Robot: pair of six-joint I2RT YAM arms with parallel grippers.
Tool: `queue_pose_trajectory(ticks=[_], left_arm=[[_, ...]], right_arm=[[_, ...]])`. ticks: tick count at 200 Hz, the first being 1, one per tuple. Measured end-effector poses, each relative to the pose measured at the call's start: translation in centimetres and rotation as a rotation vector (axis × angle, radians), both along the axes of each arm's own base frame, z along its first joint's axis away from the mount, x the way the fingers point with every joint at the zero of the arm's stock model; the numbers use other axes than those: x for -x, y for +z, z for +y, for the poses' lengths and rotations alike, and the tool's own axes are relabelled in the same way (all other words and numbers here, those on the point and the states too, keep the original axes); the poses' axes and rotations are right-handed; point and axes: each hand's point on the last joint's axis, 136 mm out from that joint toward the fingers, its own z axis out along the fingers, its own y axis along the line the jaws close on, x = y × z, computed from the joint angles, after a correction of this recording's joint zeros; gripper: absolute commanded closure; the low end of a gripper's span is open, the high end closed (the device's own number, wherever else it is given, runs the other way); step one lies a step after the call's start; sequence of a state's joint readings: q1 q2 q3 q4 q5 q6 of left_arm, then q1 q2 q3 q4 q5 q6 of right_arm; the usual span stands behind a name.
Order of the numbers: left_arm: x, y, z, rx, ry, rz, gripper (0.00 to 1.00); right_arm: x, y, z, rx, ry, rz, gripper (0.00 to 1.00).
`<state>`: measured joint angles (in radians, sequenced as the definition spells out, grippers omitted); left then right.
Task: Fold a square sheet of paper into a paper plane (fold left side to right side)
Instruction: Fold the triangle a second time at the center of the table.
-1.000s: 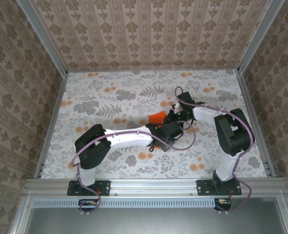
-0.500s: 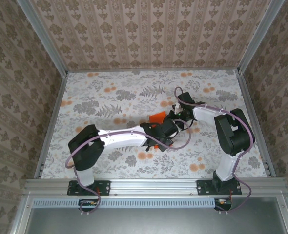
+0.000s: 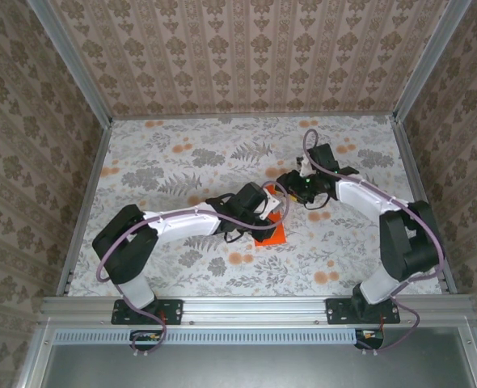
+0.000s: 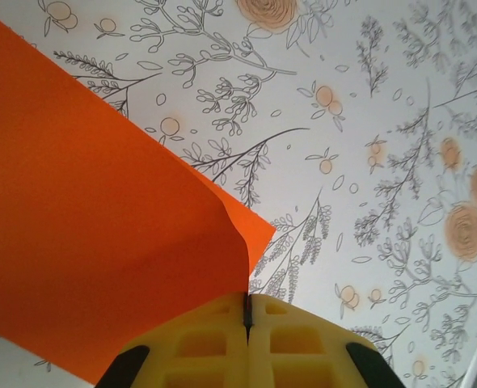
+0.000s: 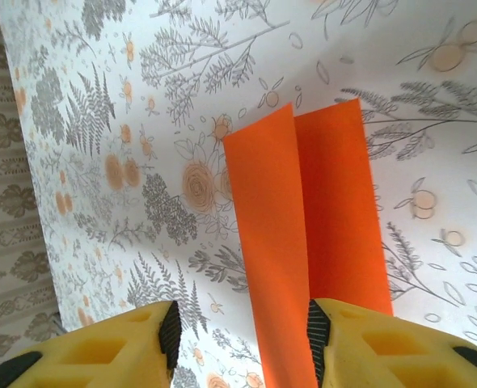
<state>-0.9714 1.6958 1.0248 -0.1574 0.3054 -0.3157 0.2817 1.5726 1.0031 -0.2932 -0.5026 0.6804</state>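
Orange sheet (image 4: 85, 242) on floral table (image 4: 368, 121), probably folded, is clamped by left pincer (image 4: 246, 303); right pincer (image 5: 242, 315) open.

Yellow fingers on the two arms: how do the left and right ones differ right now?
The left arm's fingers are pressed shut, pinching an edge of the orange paper; the right arm's fingers stand apart, the paper seen between them, ungripped. Both pairs are yellow.
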Motion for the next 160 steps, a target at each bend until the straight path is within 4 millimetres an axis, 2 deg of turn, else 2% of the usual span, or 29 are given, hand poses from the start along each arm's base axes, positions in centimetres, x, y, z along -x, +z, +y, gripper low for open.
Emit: queue_pose_trajectory(ticks=[39, 68, 101, 160], left_arm=[[-0.6, 0.2, 0.4, 0.052, 0.028, 0.063, 0.99], [-0.6, 0.1, 0.7, 0.059, 0.040, 0.092, 0.98], [-0.5, -0.1, 1.0, 0.060, 0.047, 0.113, 0.98], [-0.8, -0.5, 1.7, 0.037, 0.067, 0.120, 0.97]], right_arm=[[3.8, -1.1, -1.4, 0.031, -0.002, -0.004, 0.82], [7.1, -3.3, -0.7, 0.047, 0.031, 0.033, 0.93], [9.9, -5.8, 0.7, 0.061, 0.068, 0.087, 0.97], [10.5, -9.0, 1.3, 0.127, 0.090, 0.147, 0.98]])
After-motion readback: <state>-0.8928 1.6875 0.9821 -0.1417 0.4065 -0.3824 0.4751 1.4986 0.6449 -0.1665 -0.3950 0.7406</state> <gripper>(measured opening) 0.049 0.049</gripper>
